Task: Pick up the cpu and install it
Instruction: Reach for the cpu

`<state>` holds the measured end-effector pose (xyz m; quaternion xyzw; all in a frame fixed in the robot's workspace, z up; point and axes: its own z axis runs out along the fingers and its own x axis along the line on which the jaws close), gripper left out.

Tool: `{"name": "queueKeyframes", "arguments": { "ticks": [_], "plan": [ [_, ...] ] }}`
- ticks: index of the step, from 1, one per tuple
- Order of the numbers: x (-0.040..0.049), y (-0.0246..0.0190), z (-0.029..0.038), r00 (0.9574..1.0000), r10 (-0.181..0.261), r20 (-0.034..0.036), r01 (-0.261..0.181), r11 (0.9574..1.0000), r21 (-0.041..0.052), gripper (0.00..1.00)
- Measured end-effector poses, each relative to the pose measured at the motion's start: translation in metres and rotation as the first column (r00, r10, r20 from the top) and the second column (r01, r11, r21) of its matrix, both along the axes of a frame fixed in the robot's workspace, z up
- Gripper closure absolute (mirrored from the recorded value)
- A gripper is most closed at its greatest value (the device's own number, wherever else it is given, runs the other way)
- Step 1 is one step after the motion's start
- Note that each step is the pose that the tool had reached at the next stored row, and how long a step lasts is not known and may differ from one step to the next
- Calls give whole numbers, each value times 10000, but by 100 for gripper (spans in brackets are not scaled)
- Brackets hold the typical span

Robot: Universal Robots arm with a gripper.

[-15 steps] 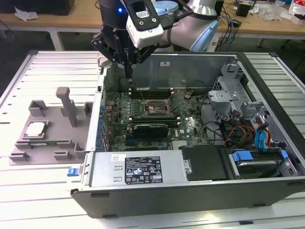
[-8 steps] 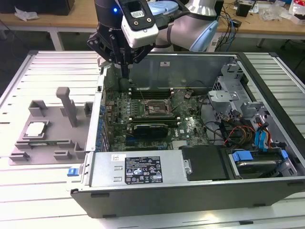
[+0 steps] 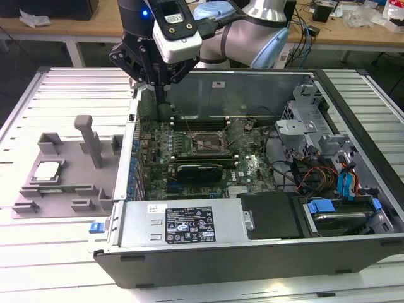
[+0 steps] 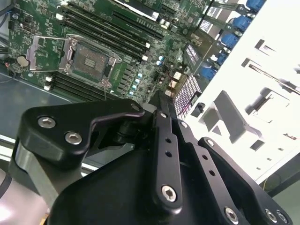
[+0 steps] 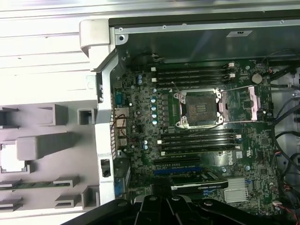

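Observation:
The cpu [image 3: 47,172], a small pale silvery square, lies in a pocket of the grey tray [image 3: 69,189] at the exterior view's left, outside the computer case. In the first wrist view the cpu [image 5: 6,157] is a white patch at the picture's edge. My gripper [image 3: 165,108] hangs over the case's back corner nearest the tray, above the motherboard, with its fingers together and nothing between them. The second wrist view has the gripper [image 4: 161,97] pointing down at the board's edge. The open socket [image 3: 205,144] [image 4: 91,58] [image 5: 199,108] sits mid-board, its metal bracket swung aside.
The open case wall [image 3: 129,158] stands between the tray and the motherboard. A tall grey post [image 3: 89,137] rises from the tray. A long black card [image 3: 199,169] lies in front of the socket. Cables, a drive cage [image 3: 309,126] and blue connectors crowd the exterior view's right.

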<state>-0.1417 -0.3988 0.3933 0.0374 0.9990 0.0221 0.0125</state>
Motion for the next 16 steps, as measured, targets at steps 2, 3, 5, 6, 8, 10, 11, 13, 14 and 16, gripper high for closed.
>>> {"name": "queueKeyframes", "arguments": {
  "ticks": [2,3,5,6,8,10,11,13,14,16],
  "plan": [
    [-49,0,0,10000,0,0,0,10000,0,89],
    [-82,0,0,10000,1,0,-1,10000,0,89],
    [-114,0,0,10000,1,0,-1,10000,-1,89],
    [-123,0,0,10000,2,0,-2,10000,-1,89],
    [-162,0,0,10000,0,0,0,10000,-1,89],
    [-209,0,0,10000,1,0,-1,10000,-1,89],
    [-226,0,0,10000,0,0,0,10000,0,89],
    [-256,0,0,10000,1,0,-1,10000,-1,89],
    [-271,0,1,10000,1,0,-1,10000,-1,89],
    [-307,0,0,10000,1,1,-1,10000,0,89]
  ]
}}
